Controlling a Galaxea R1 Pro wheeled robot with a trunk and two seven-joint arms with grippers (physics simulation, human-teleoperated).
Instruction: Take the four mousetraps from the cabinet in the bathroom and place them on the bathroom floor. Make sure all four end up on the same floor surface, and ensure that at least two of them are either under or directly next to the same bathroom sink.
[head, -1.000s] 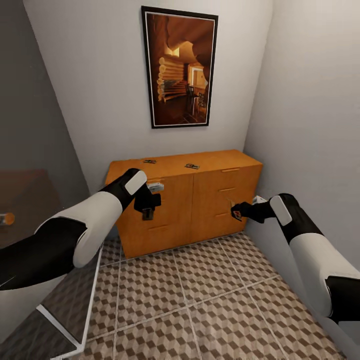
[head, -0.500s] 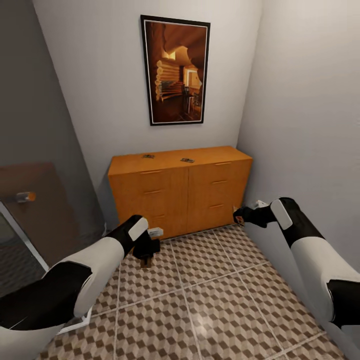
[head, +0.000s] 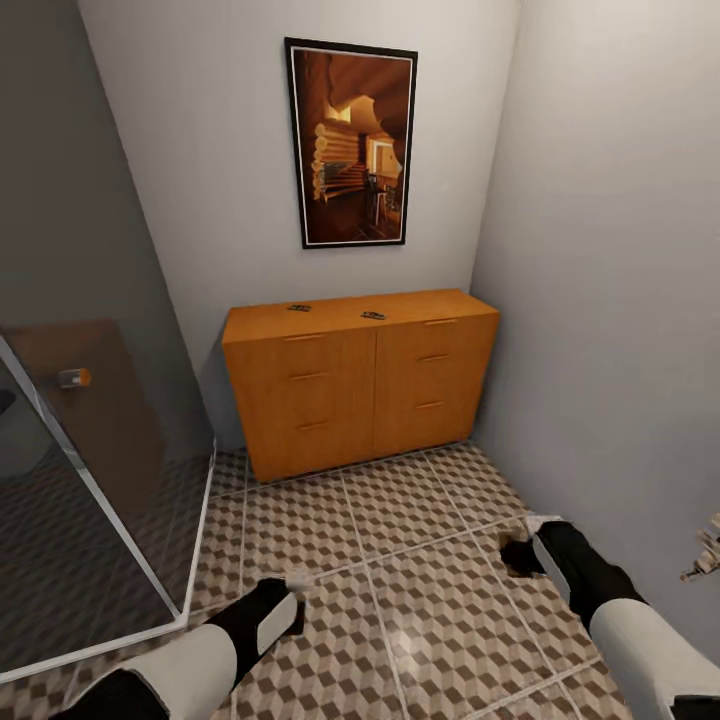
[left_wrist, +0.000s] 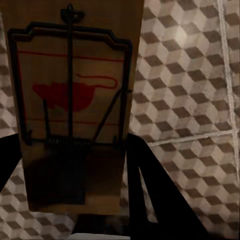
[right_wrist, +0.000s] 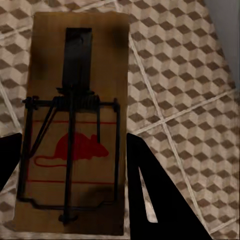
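both arms low at the bottom of the head frame, over the bathroom floor (head: 400, 520). left gripper (left_wrist: 75, 200) pinching a mousetrap (left_wrist: 75, 100): board sits between the two dark fingers (left_wrist: 150, 190), printed mouse and wire bail facing the wrist camera, tiles behind it. right gripper (right_wrist: 75, 200) likewise pinching a second mousetrap (right_wrist: 75, 125), flat face to the camera, cube-pattern tiles beyond. in the head view the right gripper (head: 520, 555) is at lower right near the wall; the left gripper (head: 290, 585) at lower centre-left is mostly hidden behind its wrist.

the cabinet (head: 360, 385) stands against the far wall, centre frame, drawers shut. two small dark traps remain on its top: one (head: 299, 307) left of middle, one (head: 373, 315) near middle. framed picture (head: 352, 145) above; glass shower screen (head: 100, 480) at left.

judgement: one trap per arm, held flat and low so each can be set down without flipping. sink not seen here, so placement spot undecided. two of four in hand; half of the fetching left.
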